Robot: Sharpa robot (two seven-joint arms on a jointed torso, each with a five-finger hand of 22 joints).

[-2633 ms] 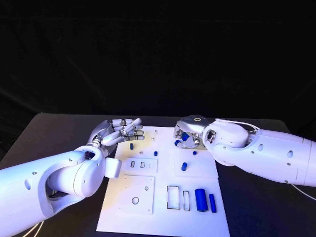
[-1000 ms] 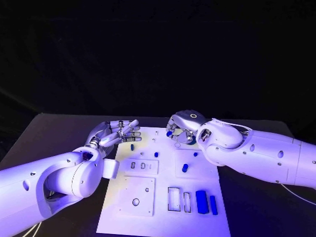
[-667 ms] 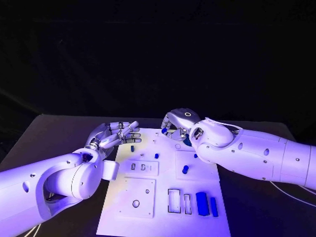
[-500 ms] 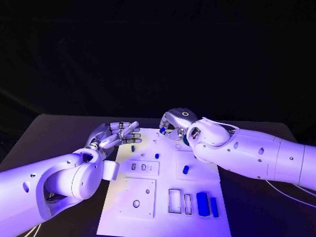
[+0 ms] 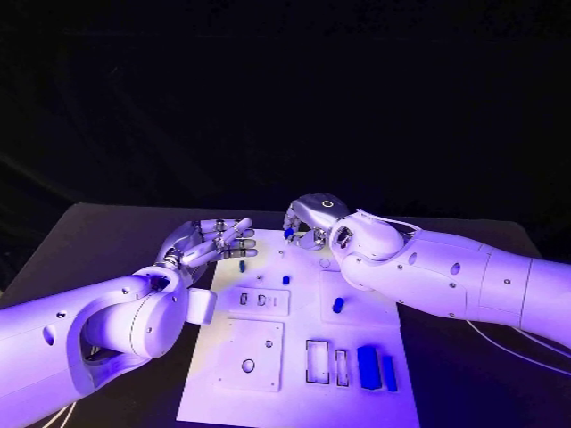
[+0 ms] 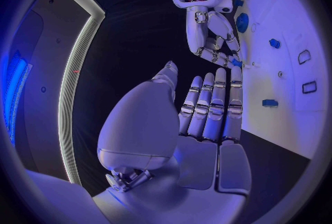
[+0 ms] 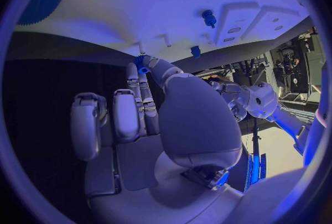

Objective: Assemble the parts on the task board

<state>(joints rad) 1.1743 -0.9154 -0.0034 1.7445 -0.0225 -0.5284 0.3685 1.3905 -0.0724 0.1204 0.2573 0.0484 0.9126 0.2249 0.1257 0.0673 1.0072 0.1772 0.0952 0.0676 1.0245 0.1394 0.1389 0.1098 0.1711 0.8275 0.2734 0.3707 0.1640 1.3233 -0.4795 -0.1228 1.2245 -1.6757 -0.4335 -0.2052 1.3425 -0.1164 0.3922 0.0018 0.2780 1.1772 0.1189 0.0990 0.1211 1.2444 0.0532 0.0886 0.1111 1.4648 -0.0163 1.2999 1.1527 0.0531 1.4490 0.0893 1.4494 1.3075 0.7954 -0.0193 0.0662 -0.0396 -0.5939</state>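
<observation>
Task board (image 5: pixel 299 357) lies still while the right hand (image 5: pixel 306 225), pinching a small blue part (image 5: pixel 290 233), has shifted toward its 12 o'clock edge, probably for insertion; the left hand (image 5: pixel 212 241) keeps its fingers released.

The black counter (image 5: pixel 99 232) carries one thing directly — the white task board (image 5: pixel 299 392), a long plate lying flat at its middle and running from the near edge toward the far edge. Dark counter surface borders the board on both long sides, a broad strip to the left of the board and a broad strip to the right of it — and a narrower band lies beyond the board's far end.
</observation>
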